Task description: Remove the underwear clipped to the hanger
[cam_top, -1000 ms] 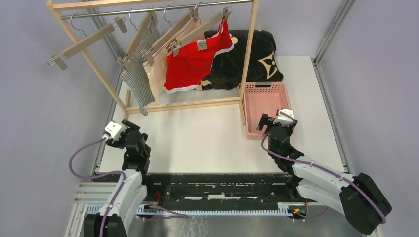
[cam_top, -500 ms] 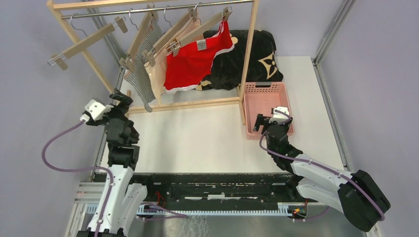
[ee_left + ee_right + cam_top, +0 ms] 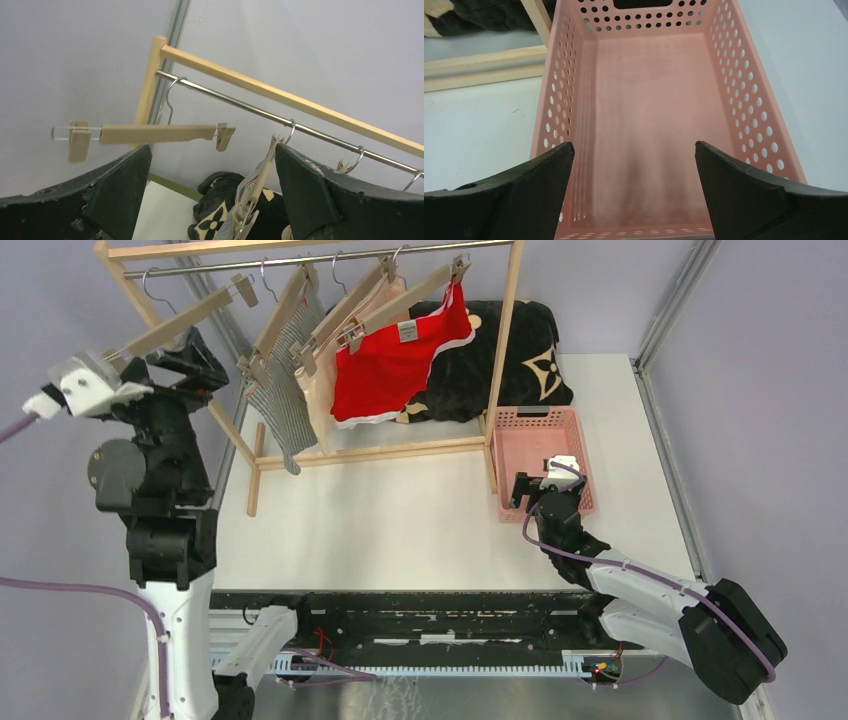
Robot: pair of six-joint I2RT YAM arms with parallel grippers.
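A bare hanger (image 3: 150, 134) hangs before the left tool (image 3: 212, 155); striped underwear (image 3: 283, 405) beyond.

L end effector (image 3: 211, 150) lifted from table (image 3: 400, 520) up beside bare hanger (image 3: 150, 134), R end effector (image 3: 634, 150) shifted slightly by basket (image 3: 751, 115)

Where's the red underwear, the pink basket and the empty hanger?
red underwear (image 3: 392, 375), top view, middle of cloth
pink basket (image 3: 649, 125), right wrist view, bare floor
empty hanger (image 3: 155, 134), left wrist view, wooden bar

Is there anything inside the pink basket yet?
Empty. The right wrist view looks straight down into the pink basket and shows only its bare floor and holey walls.
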